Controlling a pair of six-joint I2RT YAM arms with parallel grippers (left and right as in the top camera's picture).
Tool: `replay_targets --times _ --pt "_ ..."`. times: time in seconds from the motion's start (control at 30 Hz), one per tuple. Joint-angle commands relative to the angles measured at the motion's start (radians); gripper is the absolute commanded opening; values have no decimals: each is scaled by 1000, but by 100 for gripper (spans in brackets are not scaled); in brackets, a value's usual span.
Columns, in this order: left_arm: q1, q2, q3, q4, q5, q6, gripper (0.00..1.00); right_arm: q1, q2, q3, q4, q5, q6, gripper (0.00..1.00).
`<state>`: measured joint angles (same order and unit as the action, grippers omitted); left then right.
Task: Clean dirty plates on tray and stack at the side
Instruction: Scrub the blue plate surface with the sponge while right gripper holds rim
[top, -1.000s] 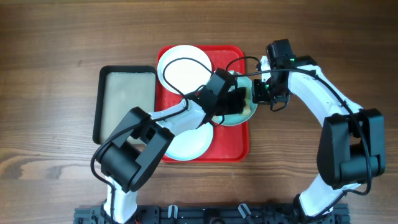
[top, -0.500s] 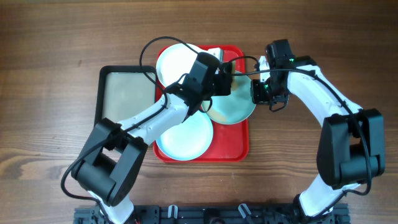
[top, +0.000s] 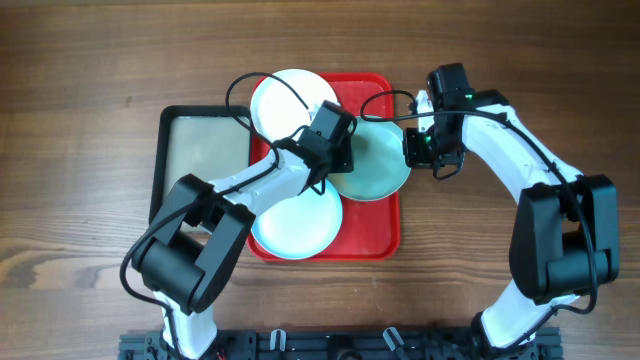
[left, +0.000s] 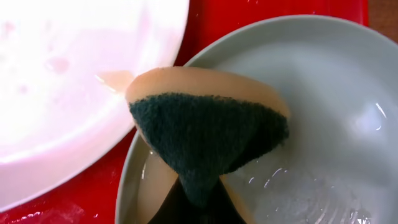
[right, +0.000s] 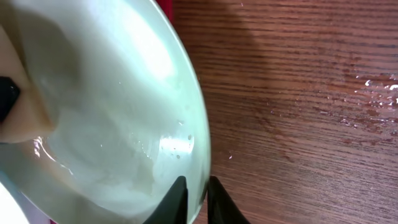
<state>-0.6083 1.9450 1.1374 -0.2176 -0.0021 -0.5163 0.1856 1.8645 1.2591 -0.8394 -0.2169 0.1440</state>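
Note:
On the red tray (top: 378, 228) lie three plates: a white plate (top: 285, 100) at the back, a pale plate (top: 298, 222) at the front and a turquoise plate (top: 378, 168) on the right, overhanging the tray's edge. My left gripper (top: 335, 140) is shut on a tan sponge (left: 208, 121) with a dark green scrub face, which presses on the turquoise plate (left: 323, 118) near its left rim, beside the white plate (left: 62, 81). My right gripper (right: 198, 199) is shut on the turquoise plate's (right: 106, 112) right rim, one finger inside and one outside. Wet streaks show on that plate.
A smaller black-rimmed grey-green tray (top: 200, 165) lies left of the red one. Bare wooden table (right: 298, 112) with a few water drops lies right of the held plate. A black cable (top: 262, 92) loops over the white plate.
My left gripper with the sponge swept from the turquoise plate's middle up toward the tray's back edge, then came back to the plate's left rim. The right gripper kept its place on the rim.

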Motion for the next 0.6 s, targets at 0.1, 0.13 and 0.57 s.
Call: replay_targets --times 0.1,0.13,0.57 --pt "6 2 -5 -37 354 -19 4 8 17 -5 1 -16 -14 8" --pt "6 2 -5 -34 397 -19 4 8 17 -5 2 -16 -14 8" --pt "-43 -13 -5 138 448 -50 4 8 17 -5 1 -16 -14 8"
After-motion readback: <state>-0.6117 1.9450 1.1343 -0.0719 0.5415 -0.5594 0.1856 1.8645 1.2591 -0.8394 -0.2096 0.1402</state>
